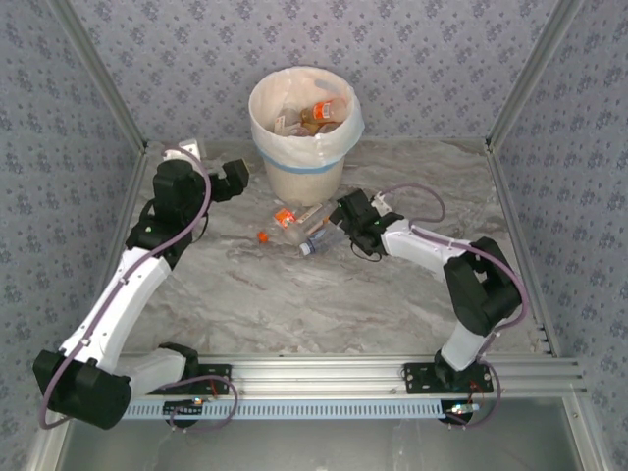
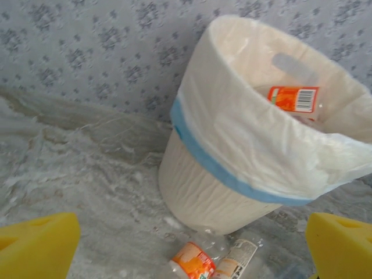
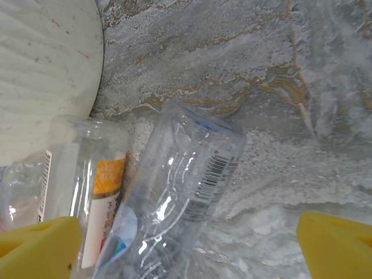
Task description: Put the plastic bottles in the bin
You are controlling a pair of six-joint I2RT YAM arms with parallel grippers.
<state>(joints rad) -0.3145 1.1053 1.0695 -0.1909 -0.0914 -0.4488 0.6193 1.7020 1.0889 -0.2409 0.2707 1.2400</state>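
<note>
Plastic bottles (image 1: 294, 224) lie on tabletop (image 1: 294, 304) by bin (image 1: 294, 169). R hand (image 1: 343, 210) open w/ clear bottle (image 3: 186, 186) between fingers (image 3: 40, 244), not gripped; L hand (image 1: 235, 178) wide open, empty.

The table (image 1: 294, 304) is being viewed from high above the near edge, facing the far wall (image 1: 422, 59). The bin (image 2: 203, 192) is being framed close, side-on, by the left wrist. Bottles (image 3: 186, 192) are being framed closer, from above, by the right wrist. Both are being shared by all views.
</note>
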